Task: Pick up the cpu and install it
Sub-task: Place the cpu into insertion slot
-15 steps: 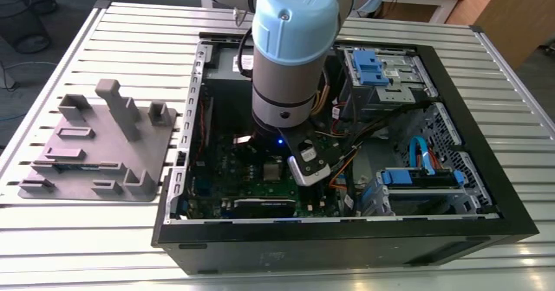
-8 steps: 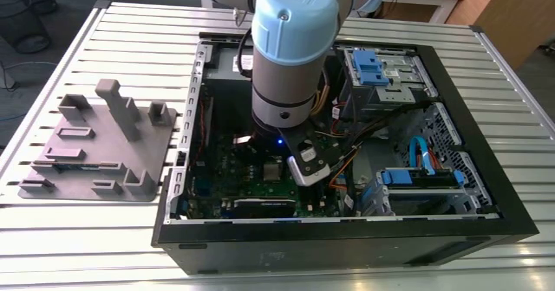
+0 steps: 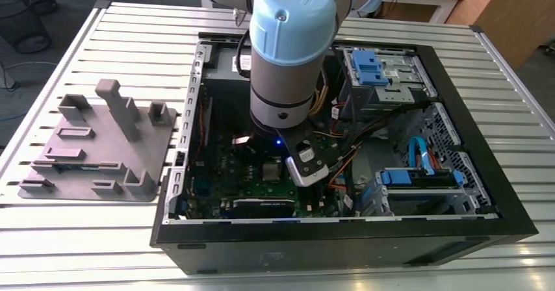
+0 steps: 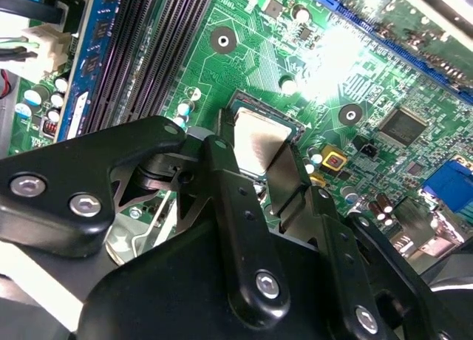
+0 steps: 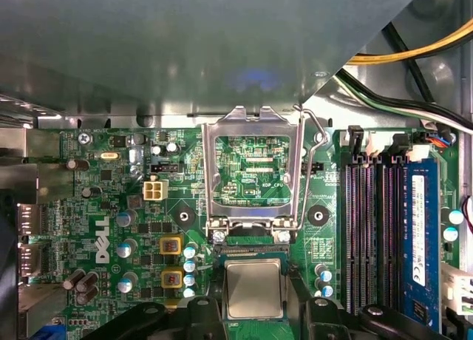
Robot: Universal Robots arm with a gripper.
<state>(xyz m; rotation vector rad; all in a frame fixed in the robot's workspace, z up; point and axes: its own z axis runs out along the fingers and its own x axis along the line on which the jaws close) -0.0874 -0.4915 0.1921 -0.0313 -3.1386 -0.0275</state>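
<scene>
Gripper (image 4: 259,157) jaws, drawn in narrow, pinch the cpu (image 5: 253,288) by two opposite edges, so its silver top lies level as it sits in the socket (image 5: 251,250), squarely enough, I judge, for the contacts to meet. Beyond it the load plate (image 5: 251,124) stands hinged open on the motherboard (image 5: 111,207), leaving the socket free. In the exterior view, the grey fixture plate (image 3: 95,148) lies on the table (image 3: 130,25) at nine o'clock from the computer case (image 3: 347,239).

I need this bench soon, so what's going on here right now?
A robot arm reaches into an open computer case. Its hand sits right over the cpu at the motherboard socket; the socket's metal frame stands flipped open. Whether the cpu is gripped or already seated, I cannot tell.
</scene>
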